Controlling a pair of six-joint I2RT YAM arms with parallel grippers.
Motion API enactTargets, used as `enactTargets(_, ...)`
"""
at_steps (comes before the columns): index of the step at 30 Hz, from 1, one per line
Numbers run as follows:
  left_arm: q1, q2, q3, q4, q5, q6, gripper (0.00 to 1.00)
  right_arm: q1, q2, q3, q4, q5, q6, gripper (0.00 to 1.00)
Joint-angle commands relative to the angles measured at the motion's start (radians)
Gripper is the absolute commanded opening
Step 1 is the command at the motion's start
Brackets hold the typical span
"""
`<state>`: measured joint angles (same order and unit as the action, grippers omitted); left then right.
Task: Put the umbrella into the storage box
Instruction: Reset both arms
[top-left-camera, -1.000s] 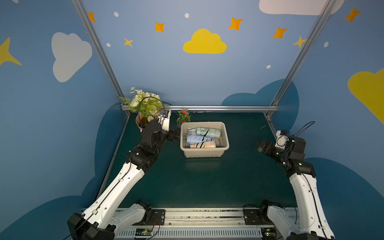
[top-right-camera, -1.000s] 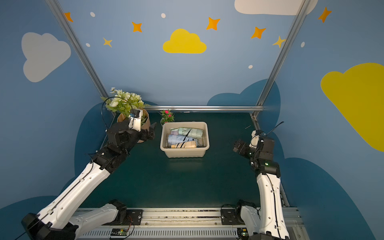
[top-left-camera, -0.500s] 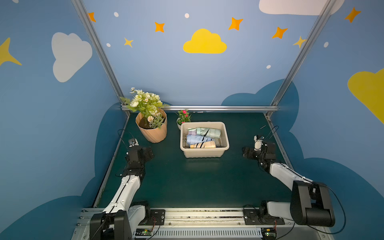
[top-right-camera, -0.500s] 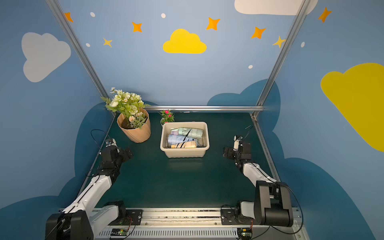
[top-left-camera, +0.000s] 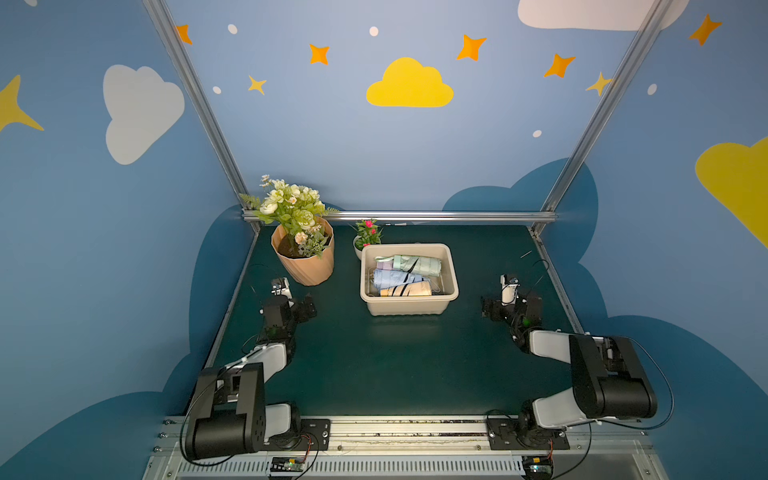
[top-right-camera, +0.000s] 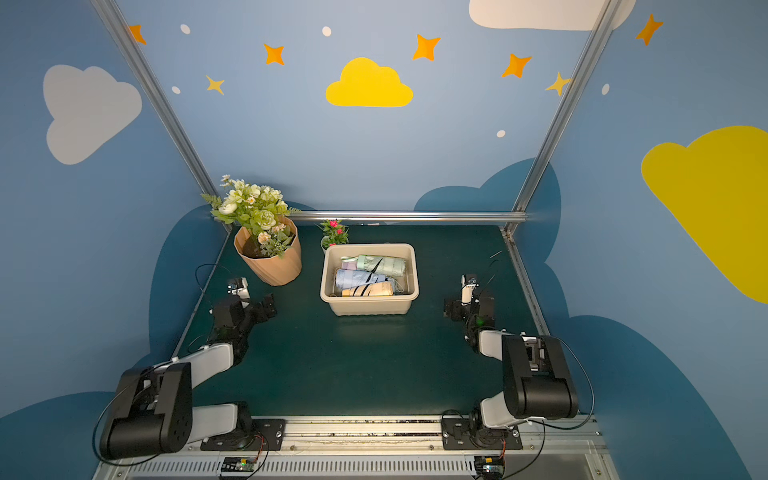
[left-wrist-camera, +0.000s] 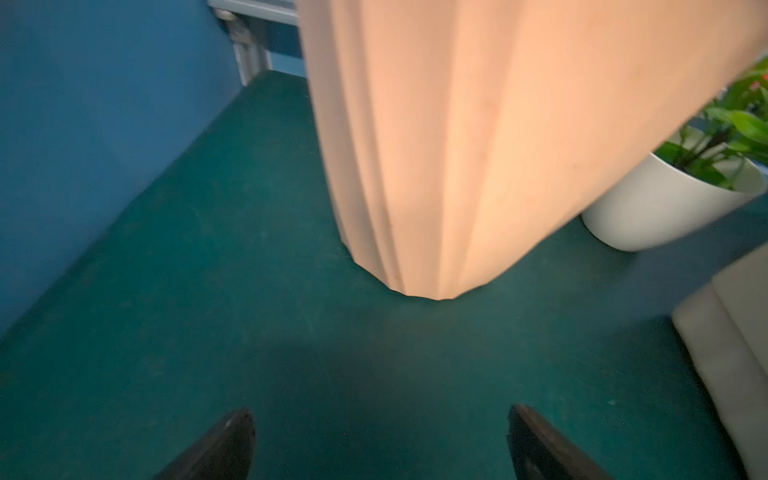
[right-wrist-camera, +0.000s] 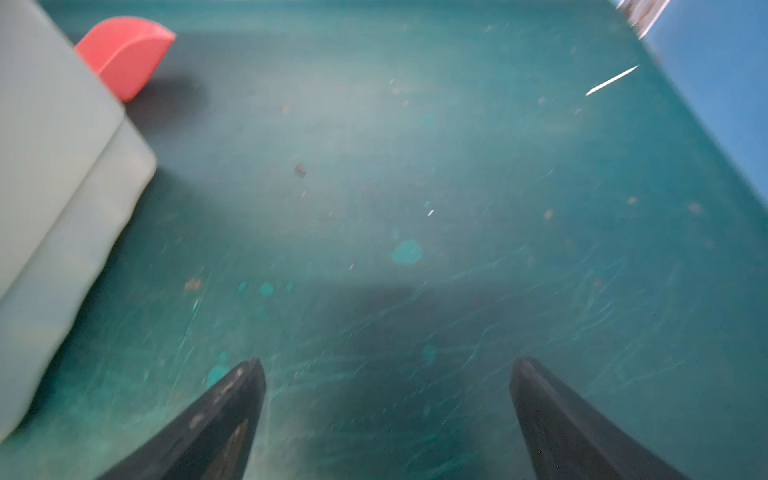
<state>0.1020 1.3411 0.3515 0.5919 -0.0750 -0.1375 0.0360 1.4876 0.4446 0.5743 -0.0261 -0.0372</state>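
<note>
Holding: nothing. My left hand (left-wrist-camera: 380, 415) and my right hand (right-wrist-camera: 388, 365) both have the fingers spread wide, and only bare table (top-left-camera: 395, 365) shows between them.
Left hand place: low over the table, near the foot of the ribbed flower pot (top-left-camera: 305, 268) but not touching it. A small white pot (left-wrist-camera: 648, 208) with green leaves stands just behind.
Right hand place: low over the table, near the right side of the box (top-left-camera: 405, 306) and apart from it.
Box: it stands on the table toward the back, between my two hands.
Umbrellas: three folded ones lie side by side inside the box. The green umbrella (top-left-camera: 417, 264) is at the back, the blue umbrella (top-left-camera: 392, 277) in the middle and the striped umbrella (top-left-camera: 405, 289) at the front.
Unclear: a pink thing (right-wrist-camera: 124, 54) beside the box corner is blurred in the right wrist view. I cannot tell what it is.
</note>
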Motion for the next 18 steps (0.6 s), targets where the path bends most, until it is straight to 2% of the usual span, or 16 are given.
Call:
enactTargets(1, -0.047, 0.096, 0.026, 0.178, 0.086, 0.104, 1.0, -0.004, -0.014, 0.024, 0.025, 0.016, 0.004, 0.98)
enactTargets(3, -0.071, 0.222, 0.016, 0.323, 0.102, 0.137, 1.0, -0.002, -0.014, 0.024, 0.026, 0.016, 0.005, 0.98)
enactTargets(4, -0.069, 0.241, 0.028, 0.335, 0.106, 0.137, 1.0, -0.005, -0.014, 0.024, 0.025, 0.017, 0.004, 0.98)
enactTargets(6, -0.067, 0.186, 0.057, 0.185, 0.075, 0.125, 1.0, -0.004, -0.013, 0.026, 0.023, 0.016, 0.005, 0.98)
enactTargets(9, -0.069, 0.217, 0.028, 0.295, 0.069, 0.121, 1.0, -0.001, -0.012, 0.026, 0.022, 0.02, 0.002, 0.98)
enactTargets(12, -0.074, 0.194, 0.047, 0.219, 0.059, 0.129, 1.0, 0.0, -0.013, 0.025, 0.022, 0.023, 0.003, 0.98)
enactTargets(18, -0.076, 0.203, 0.067, 0.191, 0.051, 0.125, 1.0, 0.001, -0.013, 0.026, 0.021, 0.027, 0.002, 0.98)
